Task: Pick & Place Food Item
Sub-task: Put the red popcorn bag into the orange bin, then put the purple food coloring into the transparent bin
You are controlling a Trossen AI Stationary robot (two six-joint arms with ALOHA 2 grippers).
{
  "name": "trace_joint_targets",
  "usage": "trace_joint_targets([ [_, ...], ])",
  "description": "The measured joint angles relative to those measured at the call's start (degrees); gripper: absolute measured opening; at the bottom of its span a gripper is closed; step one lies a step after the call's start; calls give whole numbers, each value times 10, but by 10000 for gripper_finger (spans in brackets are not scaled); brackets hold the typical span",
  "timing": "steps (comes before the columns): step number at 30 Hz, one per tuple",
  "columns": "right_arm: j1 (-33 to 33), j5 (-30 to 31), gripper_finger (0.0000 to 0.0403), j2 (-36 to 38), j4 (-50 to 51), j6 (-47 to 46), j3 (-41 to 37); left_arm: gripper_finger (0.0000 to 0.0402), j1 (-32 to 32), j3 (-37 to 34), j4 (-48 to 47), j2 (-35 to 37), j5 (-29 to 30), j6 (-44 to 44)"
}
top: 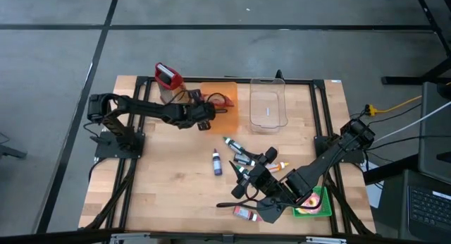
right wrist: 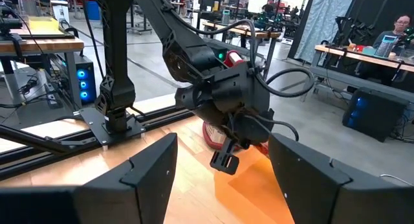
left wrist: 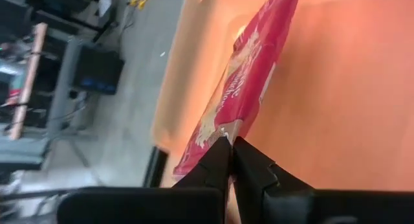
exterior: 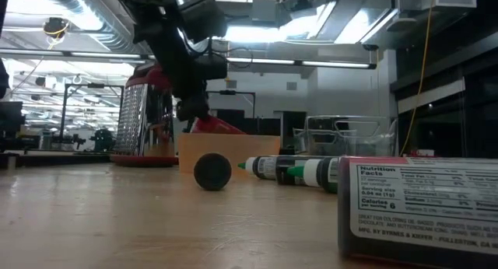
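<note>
Fingers of your left gripper (left wrist: 229, 160) pinch the red food packet (left wrist: 242, 88) above the orange tray (top: 227, 103).

Your left fingers are pressed together on the packet's lower edge, near the bench's far edge, between the red-handled grater (top: 167, 80) and the clear tub (top: 268, 104), which sits just beside the tray. Your right gripper (top: 243, 182) hangs with fingers spread near the front edge, among the small bottles (top: 217, 162). Open wood (top: 176, 173) lies between the two arms. Up close in the low view, a small bottle reads "Nutrition Facts"; the packet's lettering is too tilted to read.
</note>
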State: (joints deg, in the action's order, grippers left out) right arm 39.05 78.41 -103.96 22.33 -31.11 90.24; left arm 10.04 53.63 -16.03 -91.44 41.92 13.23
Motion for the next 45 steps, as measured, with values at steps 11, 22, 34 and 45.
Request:
trace_joint_targets([
  [11, 0, -24, 245, 0, 0, -1, 0, 120, -5, 0, 51, 0, -101, 0],
  [22, 0, -30, 245, 0, 2, 3, 0, 223, -25, 1, 150, 48, -214, 4],
  [34, -2, -118, 245, 0, -2, 14, 0, 206, -135, -92, 132, 130, -427, -3],
  [45, -20, -158, 245, 0, -3, 13, 0, 212, -284, -141, 127, 122, -265, 164],
])
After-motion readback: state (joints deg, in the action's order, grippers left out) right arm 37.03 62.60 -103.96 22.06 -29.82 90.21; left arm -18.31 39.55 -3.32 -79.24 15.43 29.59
